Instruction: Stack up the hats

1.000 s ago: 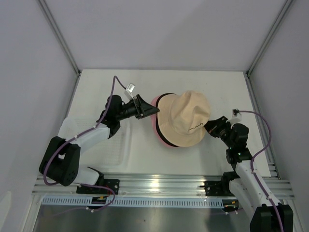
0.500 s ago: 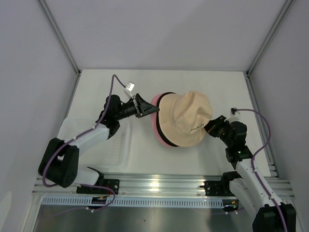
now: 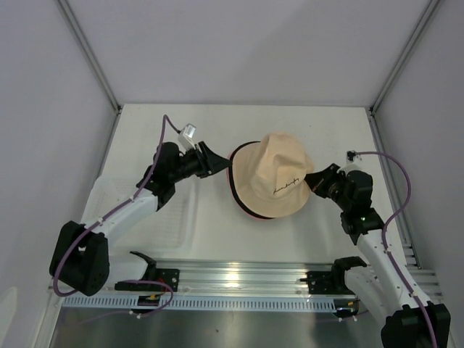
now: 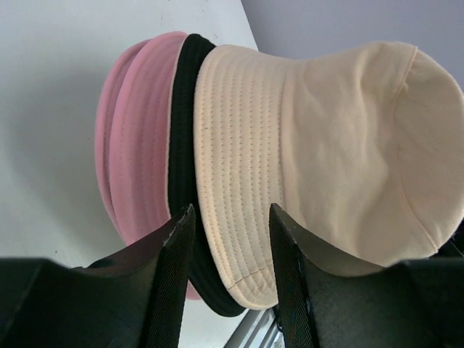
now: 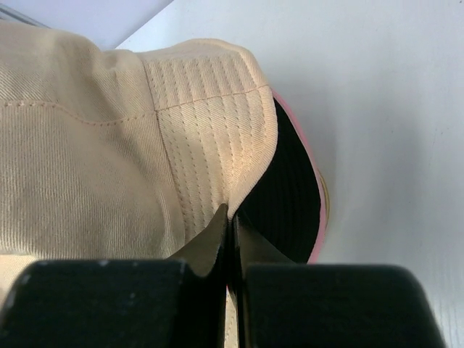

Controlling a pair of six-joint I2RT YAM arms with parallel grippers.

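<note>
White counter (image 3: 217, 130), pale walls on three sides. Nearest, along the front edge: metal rail (image 3: 239, 274) carrying both arm bases. Just beyond, on the left: clear tray (image 3: 181, 217) lying flat, left arm reaching across above it.

Mid-counter: the hats, stacked in one pile. On top, beige hat (image 3: 279, 181), small dark script on the side toward the right arm. Directly under it, black hat (image 4: 185, 130), showing only as a dark band of brim. Lowest, pink hats (image 4: 138, 145), seen beside the black band in the left wrist view and as a thin edge at the pile's near side from above.

At the pile's left rim, left claw (image 4: 232, 217), jaws roughly half apart, black and beige brim edges lying between the fingers; cannot tell whether pressing on them or merely straddling.

At the pile's right rim, right claw (image 5: 226, 217), jaws closed tight, pinching a fold of the beige brim; black brim and a sliver of pink just behind the pinch, outside the jaws.

Farther back: counter running to the far wall, slanted metal posts (image 3: 90, 58) rising from both far corners.
</note>
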